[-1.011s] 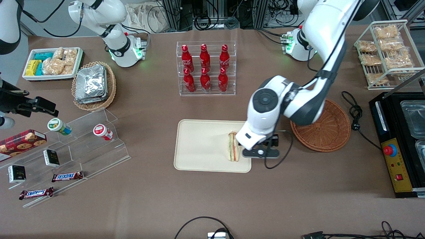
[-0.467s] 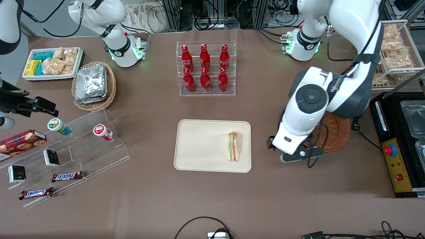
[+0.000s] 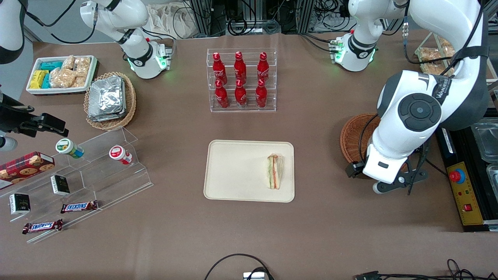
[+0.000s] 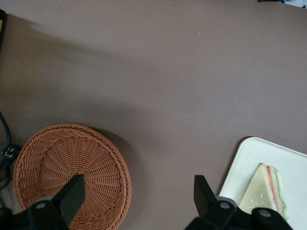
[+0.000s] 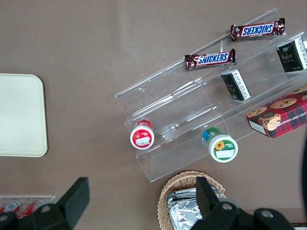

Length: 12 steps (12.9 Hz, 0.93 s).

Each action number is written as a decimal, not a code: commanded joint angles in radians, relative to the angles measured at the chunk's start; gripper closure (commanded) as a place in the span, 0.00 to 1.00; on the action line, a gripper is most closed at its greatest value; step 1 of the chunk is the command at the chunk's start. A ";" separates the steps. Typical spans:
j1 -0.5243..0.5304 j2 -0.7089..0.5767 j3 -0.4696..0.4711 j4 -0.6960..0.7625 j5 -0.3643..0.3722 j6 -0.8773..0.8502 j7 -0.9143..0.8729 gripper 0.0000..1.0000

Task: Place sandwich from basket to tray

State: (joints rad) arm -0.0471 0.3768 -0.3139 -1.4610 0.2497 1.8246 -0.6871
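While the sandwich [image 3: 274, 171] is resting on the tray [image 3: 233, 171], the end effector [image 4: 139, 199], spread and empty, is retreating above the basket [image 4: 72, 175]; delivery looks complete.

Triangular sandwich [image 3: 274, 171] on cream tray [image 3: 233, 171]; round wicker basket [image 3: 352, 137] apart, empty

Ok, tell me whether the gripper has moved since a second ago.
Yes. The gripper, open and empty, has drawn away from the sandwich on the tray, toward the working arm's end of the table, and now hangs by the basket.
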 commanded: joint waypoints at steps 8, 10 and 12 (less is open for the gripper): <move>0.065 -0.229 0.126 -0.094 -0.153 -0.165 0.388 0.00; 0.070 -0.274 0.147 -0.113 -0.177 -0.185 0.461 0.00; 0.069 -0.323 0.191 -0.114 -0.222 -0.224 0.562 0.00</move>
State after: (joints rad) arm 0.0159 0.1285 -0.1506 -1.5309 0.0727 1.6257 -0.2118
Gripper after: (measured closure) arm 0.000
